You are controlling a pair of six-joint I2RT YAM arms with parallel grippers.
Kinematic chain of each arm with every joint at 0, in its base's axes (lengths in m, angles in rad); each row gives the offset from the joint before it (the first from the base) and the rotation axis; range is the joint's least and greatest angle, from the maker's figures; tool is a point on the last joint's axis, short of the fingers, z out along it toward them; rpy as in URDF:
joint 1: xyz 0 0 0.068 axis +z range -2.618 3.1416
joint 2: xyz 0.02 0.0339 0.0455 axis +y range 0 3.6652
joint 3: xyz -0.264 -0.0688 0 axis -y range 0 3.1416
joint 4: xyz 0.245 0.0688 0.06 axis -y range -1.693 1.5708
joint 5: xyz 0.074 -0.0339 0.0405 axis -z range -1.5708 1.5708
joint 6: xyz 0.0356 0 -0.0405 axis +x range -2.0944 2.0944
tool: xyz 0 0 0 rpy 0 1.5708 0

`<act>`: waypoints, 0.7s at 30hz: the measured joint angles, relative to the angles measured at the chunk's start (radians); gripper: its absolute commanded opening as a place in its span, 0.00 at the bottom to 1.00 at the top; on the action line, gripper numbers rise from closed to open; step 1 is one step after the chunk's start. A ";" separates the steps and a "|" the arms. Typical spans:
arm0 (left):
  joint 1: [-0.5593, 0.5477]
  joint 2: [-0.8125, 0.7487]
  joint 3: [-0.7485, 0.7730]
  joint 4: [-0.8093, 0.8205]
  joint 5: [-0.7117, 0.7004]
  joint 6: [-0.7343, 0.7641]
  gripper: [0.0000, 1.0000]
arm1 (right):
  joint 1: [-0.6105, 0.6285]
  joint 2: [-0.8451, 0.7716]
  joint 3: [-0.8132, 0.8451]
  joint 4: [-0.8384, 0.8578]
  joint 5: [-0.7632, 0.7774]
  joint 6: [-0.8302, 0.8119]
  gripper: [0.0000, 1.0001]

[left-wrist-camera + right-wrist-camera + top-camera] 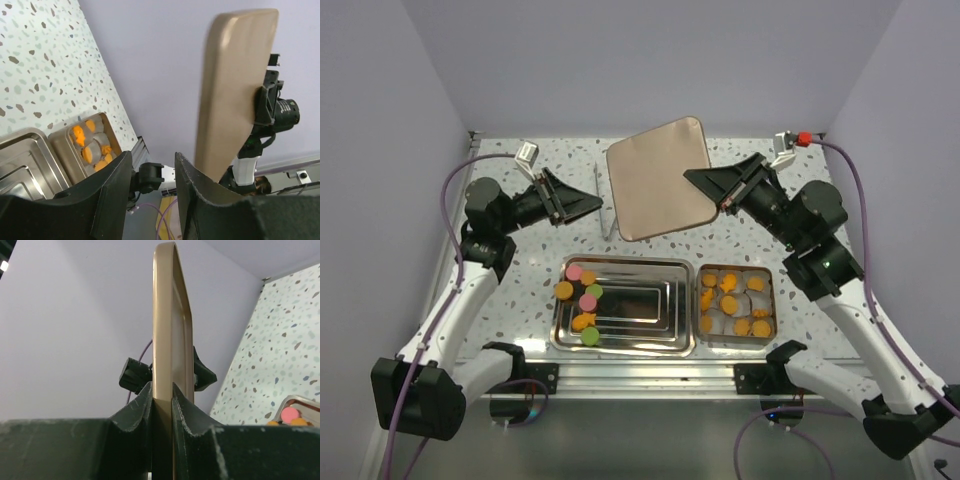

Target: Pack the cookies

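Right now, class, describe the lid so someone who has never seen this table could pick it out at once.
Start at the speckled table and look beyond the two steel trays near its front edge. There the right gripper pinches one edge of the lid, a flat rounded rectangle. Unlike the shiny silver trays, it is matte tan and holds no cookies.

walls (650,60): plain lilac | table (570,165): white speckled terrazzo

Glossy metal tray (640,300), matt tan lid (658,178), smooth speckled tabletop (570,160).
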 measured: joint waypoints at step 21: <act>-0.283 0.239 0.170 -0.484 -0.269 0.401 0.41 | -0.005 -0.109 0.213 -0.405 0.340 -0.259 0.00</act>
